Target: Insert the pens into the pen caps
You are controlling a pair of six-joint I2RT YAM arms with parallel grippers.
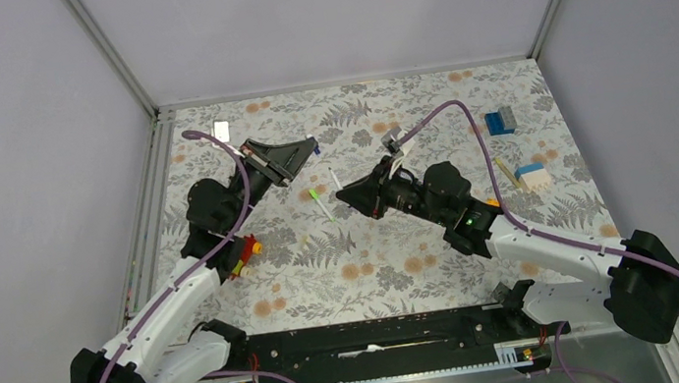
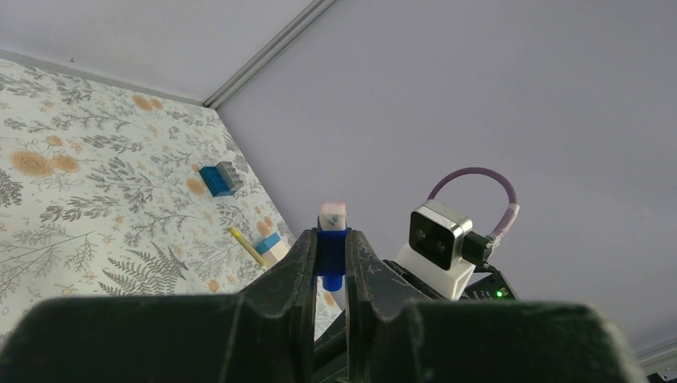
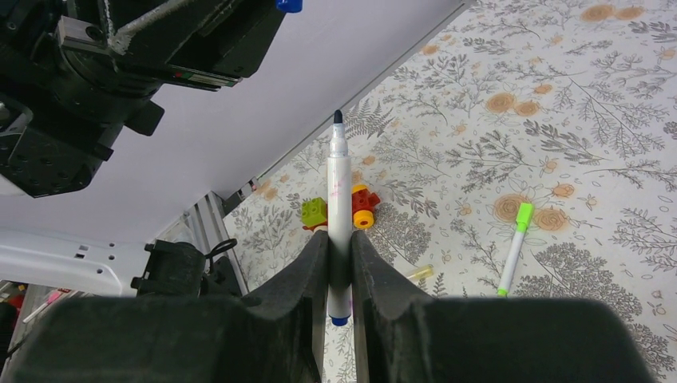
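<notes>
A slim white-barrelled pen with a dark blue tip (image 3: pixel 338 187) was pinched between the fingers of the right gripper (image 3: pixel 339 239), tip jutting past them, above the floral-patterned table (image 3: pixel 607 120). The left gripper (image 2: pixel 328 239) was clamped on a small dark blue pen cap (image 2: pixel 331 259). A white pen with a bright green cap (image 3: pixel 513 251) lay on the table nearby.

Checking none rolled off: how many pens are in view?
3: a white pen in the right gripper, a green-capped pen lying mid-table, a yellow pen beside the white-and-blue brick. More may be hidden.
</notes>
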